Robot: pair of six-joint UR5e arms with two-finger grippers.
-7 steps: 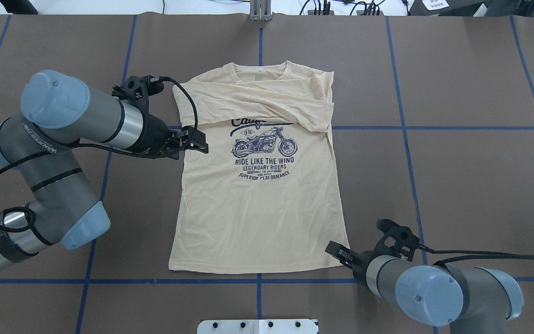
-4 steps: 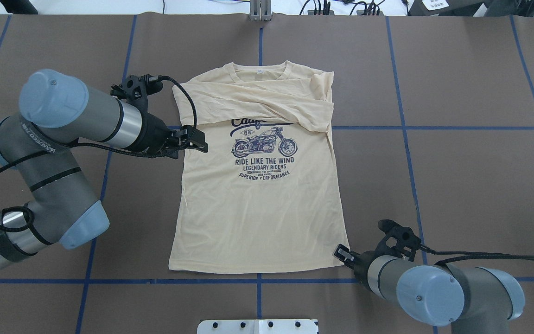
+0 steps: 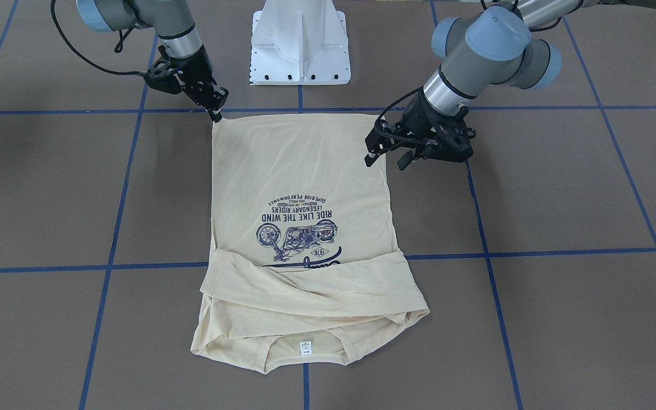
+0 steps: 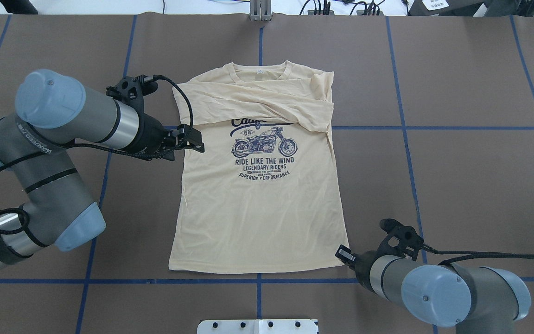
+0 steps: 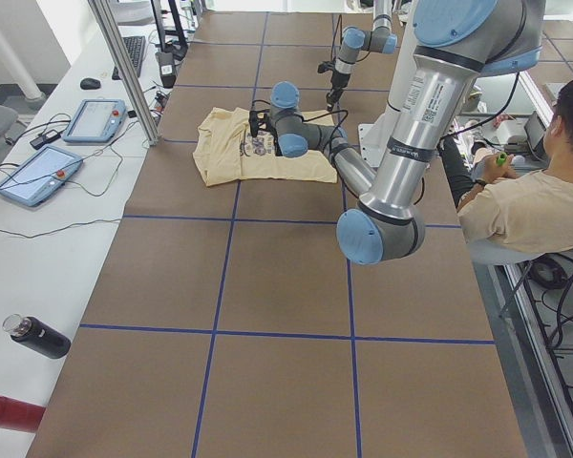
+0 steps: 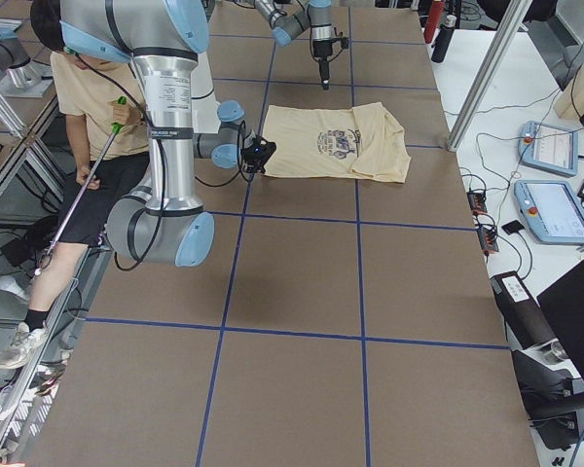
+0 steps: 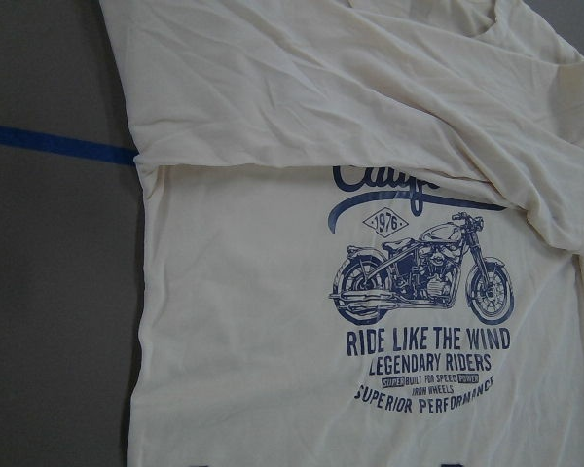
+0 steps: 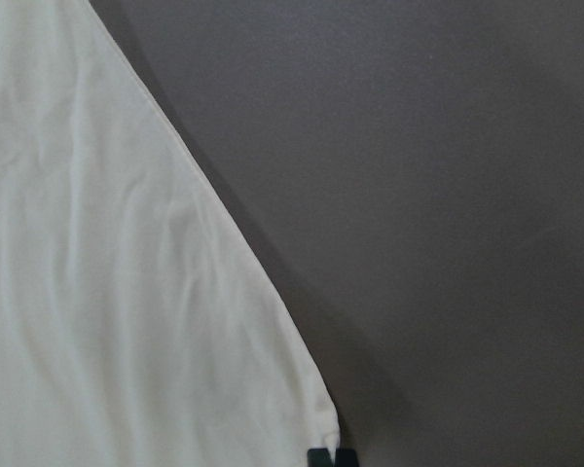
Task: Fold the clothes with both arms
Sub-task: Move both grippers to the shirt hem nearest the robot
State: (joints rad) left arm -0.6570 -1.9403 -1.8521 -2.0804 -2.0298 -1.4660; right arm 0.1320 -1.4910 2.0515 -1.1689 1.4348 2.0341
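Just beyond the white pedestal base, your cream-yellow T-shirt is lying flat and front up on the brown table. Its hem is sitting nearest the base and its collar farthest from it.

Off the base's right side, the right gripper is coming down onto the hem's right corner. Its fingertips are pressing together there, and the wrist view is showing the cloth's tip running in between them. So it is pinching that corner, which is lying on the table.

Farther from the base, off its left side, the left gripper is hanging at the shirt's left edge. Its jaws are spreading wide and holding nothing. It is not touching the cloth.

At about that same distance from the base you are reading the navy print. Nearest the base is "SUPERIOR PERFORMANCE", then the tiny lines "IRON WHEELS" and "SUPER BUILT FOR SPEED POWER". After those come "LEGENDARY RIDERS" and "RIDE LIKE THE WIND". Past the words a motorcycle is showing, with "1976" in a diamond above it. Beyond that, a script word is showing only "Cali".

The sleeves are lying folded across the chest and covering the rest of that word.

Farthest from the base, a small white neck label is sitting inside the collar. Its writing is too small to read.
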